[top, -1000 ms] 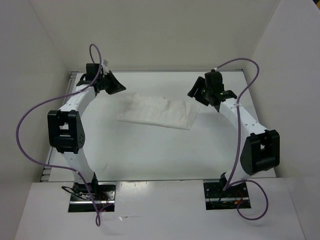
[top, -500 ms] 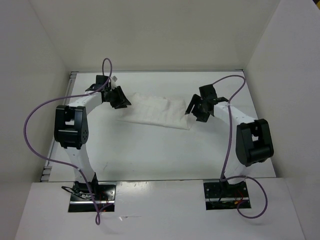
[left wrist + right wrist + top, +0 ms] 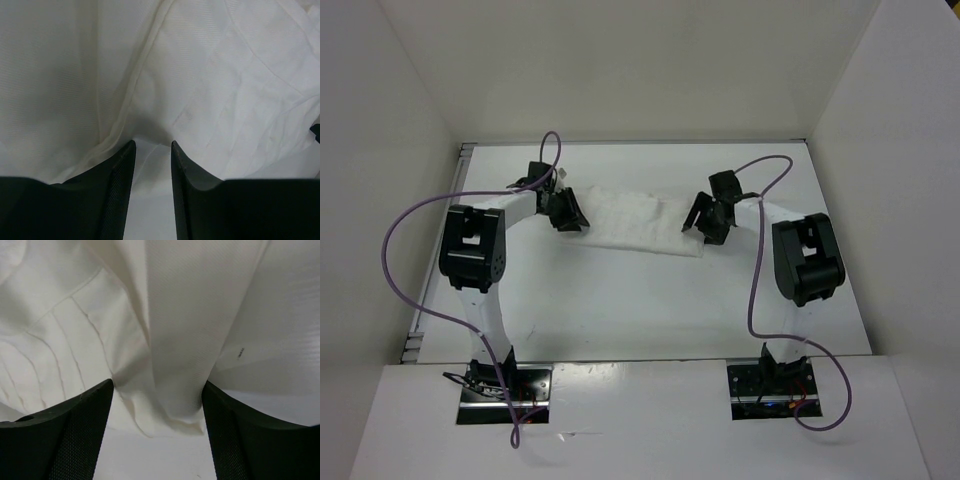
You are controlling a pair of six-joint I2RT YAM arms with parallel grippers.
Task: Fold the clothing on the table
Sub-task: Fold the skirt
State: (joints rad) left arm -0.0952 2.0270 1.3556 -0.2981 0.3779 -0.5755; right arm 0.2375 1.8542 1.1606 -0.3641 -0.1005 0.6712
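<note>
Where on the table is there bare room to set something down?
Bare table in front, between the clothing and the near edge; a narrower strip behind it to the far edge. Crowded at both cloth ends, by the left gripper and right gripper.

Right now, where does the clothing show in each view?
Top external: clothing far-centre, spanning left pincer to right pincer.
Left wrist: clothing fills the upper frame.
Right wrist: clothing fills the upper frame.
Shared landmark: bare table at the cloth's edge.
</note>
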